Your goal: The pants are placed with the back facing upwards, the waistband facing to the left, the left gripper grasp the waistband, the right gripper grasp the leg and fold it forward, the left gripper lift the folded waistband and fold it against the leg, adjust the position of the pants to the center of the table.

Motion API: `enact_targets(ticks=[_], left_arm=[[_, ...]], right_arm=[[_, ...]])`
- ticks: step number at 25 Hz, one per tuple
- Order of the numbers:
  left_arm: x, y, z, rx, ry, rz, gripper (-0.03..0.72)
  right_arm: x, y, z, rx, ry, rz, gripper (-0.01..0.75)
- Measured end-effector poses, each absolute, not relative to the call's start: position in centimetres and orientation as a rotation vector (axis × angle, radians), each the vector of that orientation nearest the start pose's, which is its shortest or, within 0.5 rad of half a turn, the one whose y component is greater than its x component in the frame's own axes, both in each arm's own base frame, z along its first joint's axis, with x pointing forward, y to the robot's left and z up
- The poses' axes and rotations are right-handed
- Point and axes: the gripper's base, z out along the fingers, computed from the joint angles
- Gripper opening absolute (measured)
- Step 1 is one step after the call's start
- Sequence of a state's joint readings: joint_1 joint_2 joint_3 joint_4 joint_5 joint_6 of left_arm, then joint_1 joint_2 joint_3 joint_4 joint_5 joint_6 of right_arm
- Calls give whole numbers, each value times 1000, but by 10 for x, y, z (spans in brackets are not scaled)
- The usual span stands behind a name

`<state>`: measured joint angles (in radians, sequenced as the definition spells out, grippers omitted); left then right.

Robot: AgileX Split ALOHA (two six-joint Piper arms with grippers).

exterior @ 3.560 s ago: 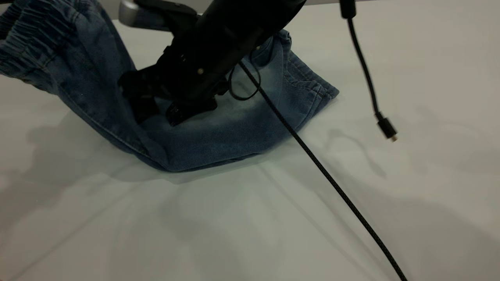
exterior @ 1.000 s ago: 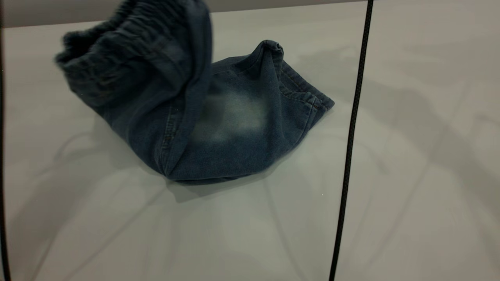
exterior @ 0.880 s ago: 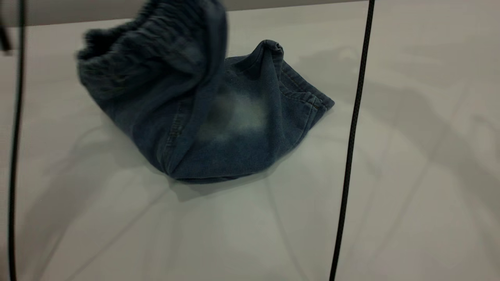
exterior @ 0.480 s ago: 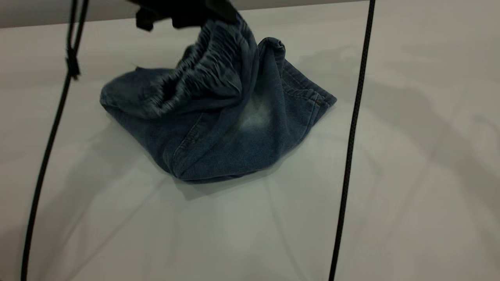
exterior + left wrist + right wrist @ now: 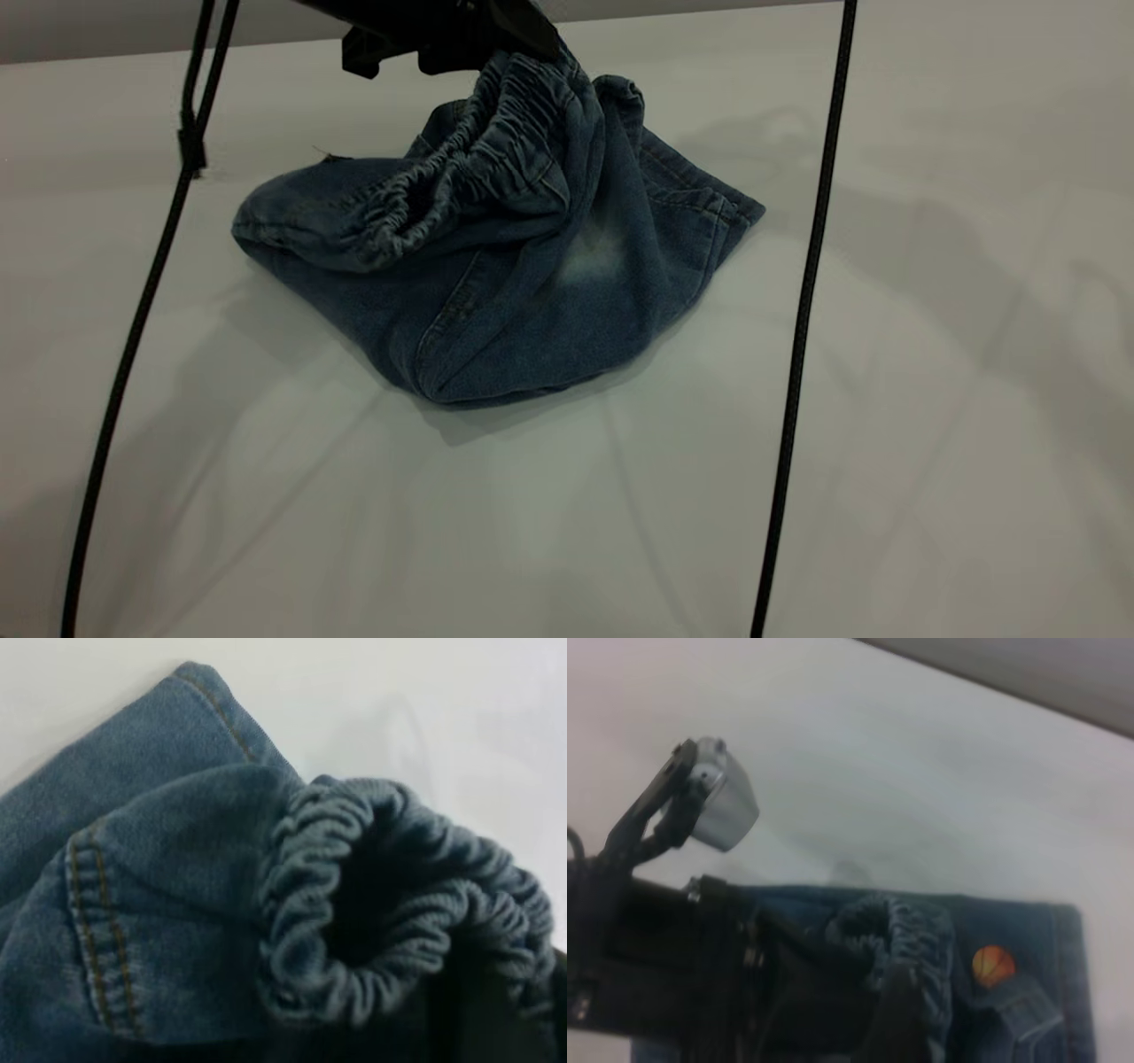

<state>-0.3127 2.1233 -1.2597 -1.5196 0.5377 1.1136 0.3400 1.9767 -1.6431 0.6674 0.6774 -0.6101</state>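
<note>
A black cable hangs down across the left side of the exterior view, away from the left gripper and clear of the cloth. The left gripper sits at the top of that view, over the far side of the pants, and it is clamped on the waistband, pinching the ruched elastic at its highest point. From the gripper the waistband droops down and away to the left in a gathered roll, its open mouth facing the camera. In the left wrist view the same roll fills the space just in front of the gripper as a dark ring of gathers, with a stitched denim hem lying beside it. Below the gripper the pants lie bunched and folded on the white bench; the lower fold touches the bench, and the leg with its pale faded patch lies just beneath and to the right of the gripper, its stitched hems pointing away to the right. In the right wrist view the left gripper's black body is over the waistband, and an orange basketball print shows on the denim just beyond it. The right gripper appears in none of the views. A second black cable hangs well to the right of the pants.
</note>
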Motion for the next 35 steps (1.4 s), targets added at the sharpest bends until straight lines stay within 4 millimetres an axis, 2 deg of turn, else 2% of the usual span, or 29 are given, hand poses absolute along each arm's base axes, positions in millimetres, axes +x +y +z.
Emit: enact_targets(ticks=[7,11,15,22,24,29,35], left_arm=[[395,-176,127,230,2423,-932,400],[399,-176,138,311,2368,-892,473],[407,-166,159,308,2304,-869,486],[414,-124,202,265,2207,-802,488],[412,-112,220,267,2168,-794,488],[398,-91,276,278,2036,-788,488],[372,-89,328,370,1915,-733,488]], right_arm=[[408,186,263,-712,2358,662,542],[399,187,259,-752,2442,727,542],[392,186,251,-819,2527,740,542],[386,181,245,-841,2628,709,542],[383,182,243,-841,2675,735,542],[362,191,213,-875,2825,787,542],[328,227,177,-940,2788,847,542]])
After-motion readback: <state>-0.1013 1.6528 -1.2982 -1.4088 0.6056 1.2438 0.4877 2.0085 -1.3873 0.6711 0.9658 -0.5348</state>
